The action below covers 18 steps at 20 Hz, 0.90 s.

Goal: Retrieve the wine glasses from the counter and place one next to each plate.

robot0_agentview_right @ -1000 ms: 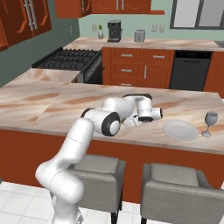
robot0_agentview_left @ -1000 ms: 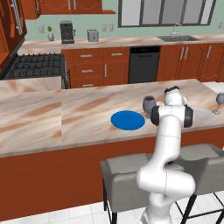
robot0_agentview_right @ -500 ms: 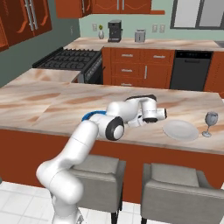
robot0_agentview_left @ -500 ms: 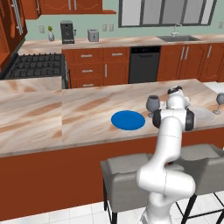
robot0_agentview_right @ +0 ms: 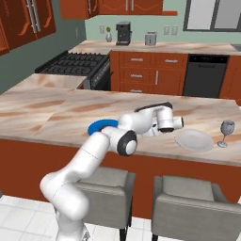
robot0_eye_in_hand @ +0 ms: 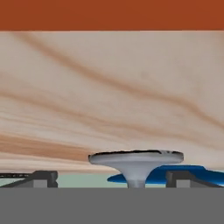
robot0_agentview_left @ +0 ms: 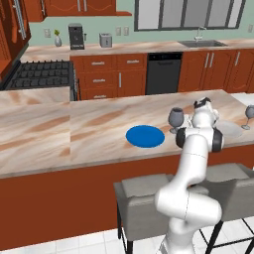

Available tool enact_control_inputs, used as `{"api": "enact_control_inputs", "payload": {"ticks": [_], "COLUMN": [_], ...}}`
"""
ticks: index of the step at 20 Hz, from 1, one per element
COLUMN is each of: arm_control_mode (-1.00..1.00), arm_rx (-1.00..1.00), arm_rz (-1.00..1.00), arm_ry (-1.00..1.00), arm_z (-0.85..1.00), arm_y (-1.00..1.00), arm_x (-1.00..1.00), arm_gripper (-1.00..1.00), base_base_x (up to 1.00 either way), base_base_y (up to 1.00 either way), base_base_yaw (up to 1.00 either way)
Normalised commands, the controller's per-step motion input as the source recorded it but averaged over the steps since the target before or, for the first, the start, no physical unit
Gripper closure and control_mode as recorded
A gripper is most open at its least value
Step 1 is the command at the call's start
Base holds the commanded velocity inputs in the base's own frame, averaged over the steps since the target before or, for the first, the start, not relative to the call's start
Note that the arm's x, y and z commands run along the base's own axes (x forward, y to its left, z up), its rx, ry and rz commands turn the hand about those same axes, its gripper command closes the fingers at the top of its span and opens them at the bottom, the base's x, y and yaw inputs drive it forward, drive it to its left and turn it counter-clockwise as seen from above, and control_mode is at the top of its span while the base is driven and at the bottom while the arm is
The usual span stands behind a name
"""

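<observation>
One wine glass [robot0_agentview_left: 176,119] stands upright on the bar just right of the blue plate [robot0_agentview_left: 145,136]. In the hand view its round foot [robot0_eye_in_hand: 135,159] and stem sit between the two fingertips of my gripper [robot0_eye_in_hand: 111,179], untouched by either. The gripper is open and holds nothing. That view is rolled over, with the blue plate [robot0_eye_in_hand: 186,175] behind the stem. A second wine glass [robot0_agentview_left: 249,115] stands at the bar's right end beside the grey-white plate [robot0_agentview_left: 227,130]. From the right, that plate [robot0_agentview_right: 194,140] and glass [robot0_agentview_right: 226,132] are plain; my arm hides much of the blue plate [robot0_agentview_right: 100,124].
The counter [robot0_agentview_left: 149,47] runs along the back wall with a sink [robot0_agentview_left: 202,43], a coffee machine [robot0_agentview_left: 75,35] and a toaster [robot0_agentview_left: 105,39]. A stove [robot0_agentview_left: 39,74] stands at the back left. Two grey stools [robot0_agentview_right: 188,197] sit under the bar's near edge.
The jaws have spread wide and let go of the wine glass, which now stands on its own beside the blue plate. The hand has shifted slightly to the right.
</observation>
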Motion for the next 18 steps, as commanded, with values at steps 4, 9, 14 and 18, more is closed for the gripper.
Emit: {"api": "enact_control_inputs", "payload": {"ticks": [4,9,14,18], "arm_control_mode": [-1.0,-1.0,-1.0,-1.0], "arm_rx": [0.0,0.0,0.0,0.0], "arm_rz": [0.0,-0.01,-0.11,-0.3], "arm_ry": [0.01,0.01,0.0,0.0], "arm_z": [-0.06,0.0,0.0,0.0], "arm_y": [0.0,0.01,-0.07,-0.11], "arm_x": [-0.08,-0.18,-0.16,-0.14], "arm_gripper": [-1.0,-1.0,-1.0,-1.0], "base_base_x": [0.0,0.0,0.0,0.0], "base_base_y": [0.0,0.0,0.0,0.0], "base_base_yaw": [0.0,0.0,0.0,0.0]}}
